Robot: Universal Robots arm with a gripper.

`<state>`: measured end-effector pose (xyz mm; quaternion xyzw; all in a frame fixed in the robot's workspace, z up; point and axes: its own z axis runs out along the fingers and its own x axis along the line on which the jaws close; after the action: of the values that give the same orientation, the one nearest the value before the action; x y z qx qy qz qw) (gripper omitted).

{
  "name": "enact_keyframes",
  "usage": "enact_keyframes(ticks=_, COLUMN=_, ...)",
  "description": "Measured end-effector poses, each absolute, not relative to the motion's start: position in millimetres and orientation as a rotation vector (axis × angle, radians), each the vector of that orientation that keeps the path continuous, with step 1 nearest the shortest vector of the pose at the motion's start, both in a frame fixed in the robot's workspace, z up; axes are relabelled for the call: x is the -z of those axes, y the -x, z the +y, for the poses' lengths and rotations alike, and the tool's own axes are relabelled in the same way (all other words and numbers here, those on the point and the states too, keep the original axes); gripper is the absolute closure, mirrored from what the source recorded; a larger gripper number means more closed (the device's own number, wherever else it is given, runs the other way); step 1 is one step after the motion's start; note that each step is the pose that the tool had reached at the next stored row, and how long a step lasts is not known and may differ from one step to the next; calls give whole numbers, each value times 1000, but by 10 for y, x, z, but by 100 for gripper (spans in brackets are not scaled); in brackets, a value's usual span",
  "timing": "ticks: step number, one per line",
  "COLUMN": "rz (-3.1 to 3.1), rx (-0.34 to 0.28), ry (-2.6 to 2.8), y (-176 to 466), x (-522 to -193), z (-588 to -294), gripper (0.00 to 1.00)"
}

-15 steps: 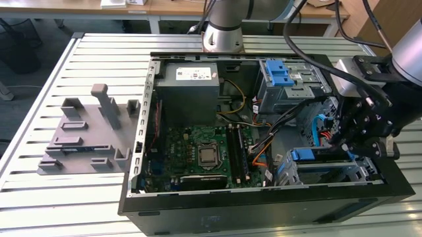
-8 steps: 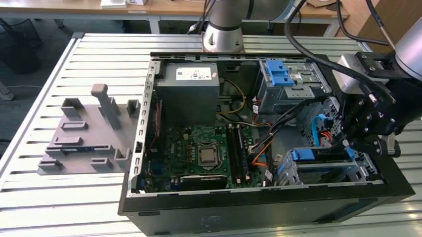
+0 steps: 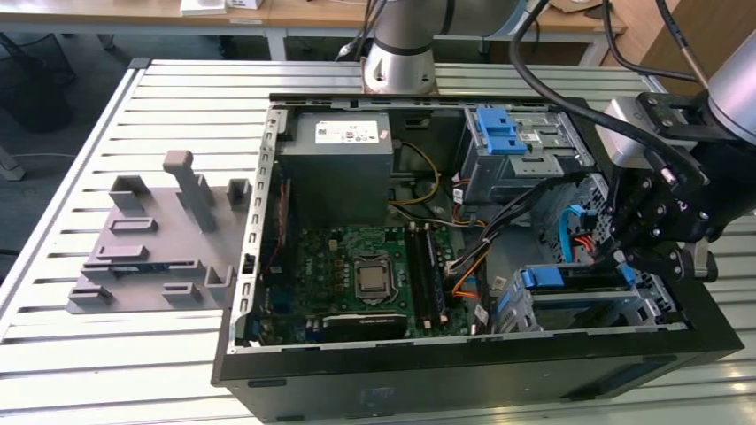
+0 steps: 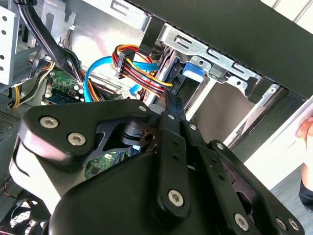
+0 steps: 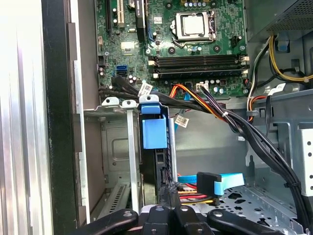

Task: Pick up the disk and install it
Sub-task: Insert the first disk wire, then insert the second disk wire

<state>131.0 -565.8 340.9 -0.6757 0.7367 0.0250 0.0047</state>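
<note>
The robot arm is reaching down over the open computer case (image 3: 473, 354), which is lying on its side on the slatted table (image 3: 71, 354). Its black gripper (image 3: 647, 232) is hanging at the case's drive cage (image 3: 644, 305), fingers pressed together, clenched. In the first wrist view, the fingertips (image 5: 168, 193) are touching the edge of the disk (image 5: 154, 134), which is sitting upright in the cage's metal slot with its blue carrier tab showing. Orange and blue cables (image 5: 210, 182) are lying just beside the disk inside the case.
</note>
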Motion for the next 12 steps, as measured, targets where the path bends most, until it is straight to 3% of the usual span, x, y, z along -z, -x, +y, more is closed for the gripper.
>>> enact_keyframes(ticks=12, rz=2307, rx=-77, ry=2116, y=-1283, x=-3412, z=-5658, gripper=89)
